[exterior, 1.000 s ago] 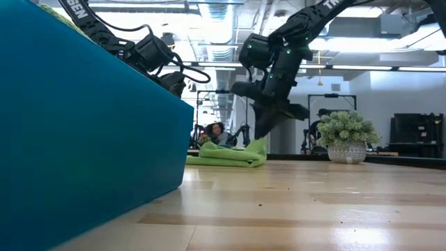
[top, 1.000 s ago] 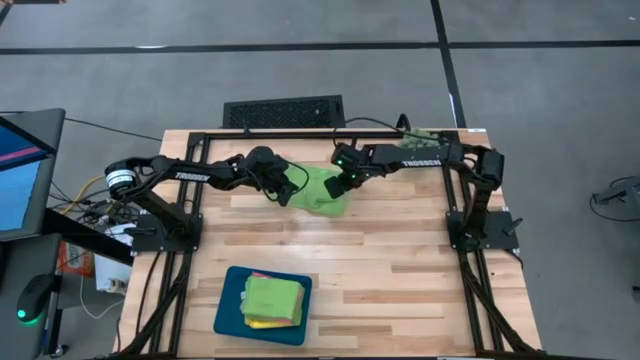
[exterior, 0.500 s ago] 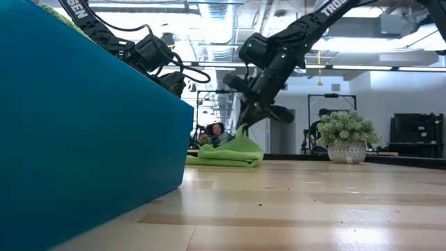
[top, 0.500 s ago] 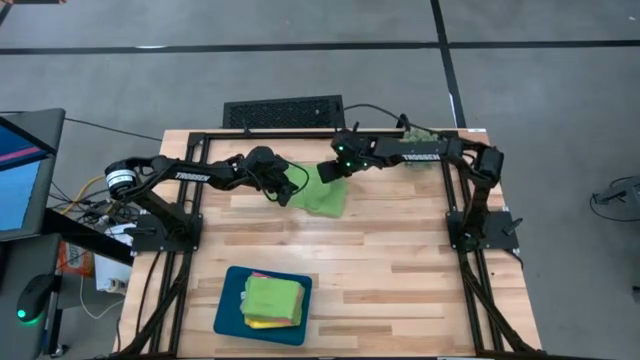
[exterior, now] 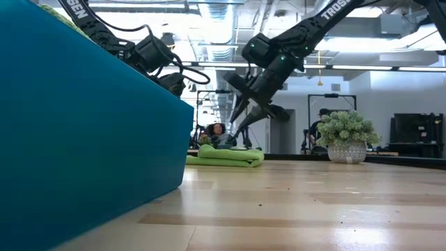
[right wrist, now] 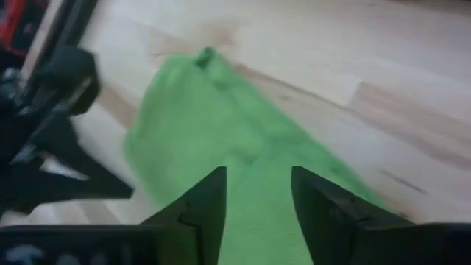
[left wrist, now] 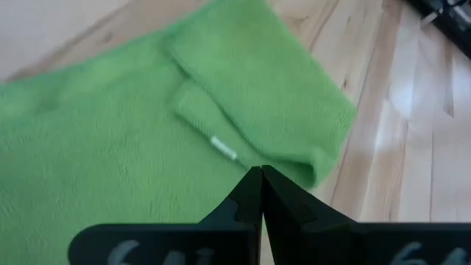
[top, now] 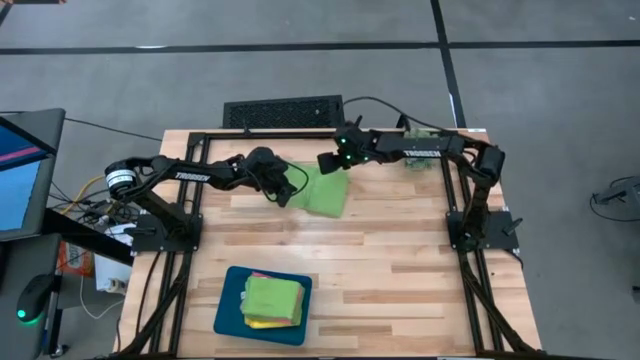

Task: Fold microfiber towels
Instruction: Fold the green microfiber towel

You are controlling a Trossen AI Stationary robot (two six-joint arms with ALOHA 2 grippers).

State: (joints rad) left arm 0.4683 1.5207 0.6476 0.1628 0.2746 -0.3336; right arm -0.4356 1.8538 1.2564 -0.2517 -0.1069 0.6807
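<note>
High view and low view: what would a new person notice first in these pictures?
First, the lime green towel, folded flat at the table's far middle, with both grippers beside it. The left gripper is shut at its left edge; the right gripper hangs open just above its far side. Next, the dark teal tray at the near edge, holding stacked folded towels.

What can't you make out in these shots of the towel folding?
- Folded green towel: in the low view, its near-left end is cut off by the teal tray.
- Stack in the tray: from above, lower towels show only as edges under the top green one.
- Left gripper: whether it pinches the towel, wrist view unclear.
</note>
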